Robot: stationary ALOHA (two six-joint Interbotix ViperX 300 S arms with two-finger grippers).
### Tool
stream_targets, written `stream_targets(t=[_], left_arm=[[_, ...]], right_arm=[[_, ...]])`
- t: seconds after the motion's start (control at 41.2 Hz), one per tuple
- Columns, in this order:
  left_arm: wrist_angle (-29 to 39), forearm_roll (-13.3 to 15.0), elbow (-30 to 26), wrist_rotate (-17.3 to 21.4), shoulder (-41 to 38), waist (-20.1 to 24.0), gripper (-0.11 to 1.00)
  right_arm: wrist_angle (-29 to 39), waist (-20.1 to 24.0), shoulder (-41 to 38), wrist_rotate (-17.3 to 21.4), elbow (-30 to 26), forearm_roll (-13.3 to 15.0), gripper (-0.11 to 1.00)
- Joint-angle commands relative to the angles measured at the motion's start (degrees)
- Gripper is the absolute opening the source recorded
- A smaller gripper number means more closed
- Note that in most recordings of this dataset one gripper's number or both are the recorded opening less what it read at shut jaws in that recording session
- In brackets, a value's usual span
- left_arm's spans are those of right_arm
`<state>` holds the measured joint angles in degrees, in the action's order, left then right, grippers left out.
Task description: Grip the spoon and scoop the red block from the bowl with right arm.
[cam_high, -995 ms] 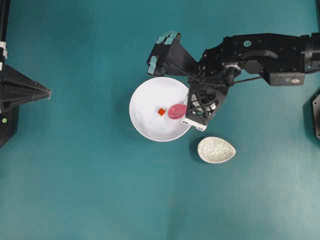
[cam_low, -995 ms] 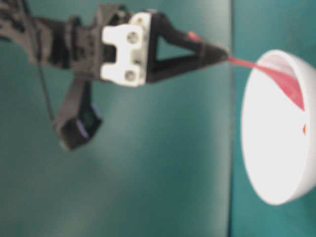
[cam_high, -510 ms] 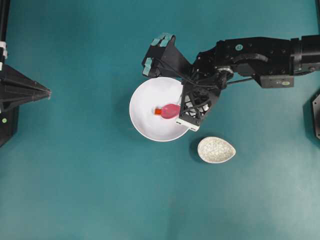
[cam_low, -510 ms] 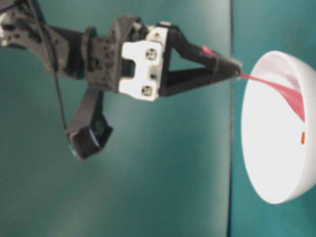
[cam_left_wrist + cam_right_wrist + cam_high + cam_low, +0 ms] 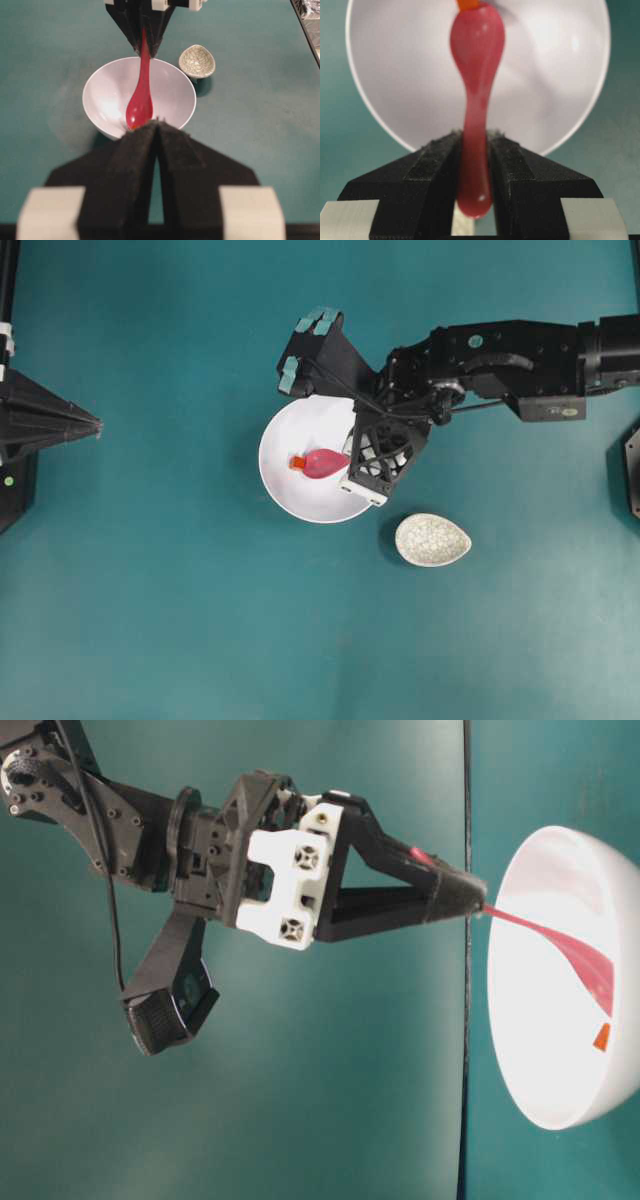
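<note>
Robot lab bench, teal tabletop (image 5: 180,590), two arms

On the table (image 5: 180,620), near the middle in the overhead view: the bowl (image 5: 285,495). Inside it, the spoon (image 5: 322,463), scoop toward the left, handle running right between the fingers of the right gripper (image 5: 352,461) over the bowl's right rim. Touching the scoop's left tip, the red block (image 5: 297,463). Just beside the bowl, to its lower right and apart from it, a small dish (image 5: 432,539). Far left, well apart, the left gripper (image 5: 95,424).
</note>
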<state>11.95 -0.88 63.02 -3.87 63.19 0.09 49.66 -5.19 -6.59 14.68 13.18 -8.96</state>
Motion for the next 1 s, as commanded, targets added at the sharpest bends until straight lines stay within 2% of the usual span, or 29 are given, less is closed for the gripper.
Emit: stream_targets(t=[0.0, 0.364, 0.68, 0.971], left_arm=[[-0.26, -0.18, -1.76, 0.09, -0.26, 0.0, 0.0], [-0.35, -0.18, -1.76, 0.09, -0.26, 0.0, 0.0], [-0.53, -0.18, -1.76, 0.09, -0.26, 0.0, 0.0], [-0.53, -0.26, -1.76, 0.09, -0.26, 0.0, 0.0]], right_arm=[[-1.14, 0.35, 0.7, 0.09, -1.49, -0.18, 0.24], [-6.59, 0.35, 0.62, 0.18, -1.05, 0.09, 0.24], [-7.56, 0.62, 0.97, 0.26, 0.44, 0.18, 0.24], [-13.27, 1.67, 4.13, 0.88, 6.06, 0.18, 0.24]])
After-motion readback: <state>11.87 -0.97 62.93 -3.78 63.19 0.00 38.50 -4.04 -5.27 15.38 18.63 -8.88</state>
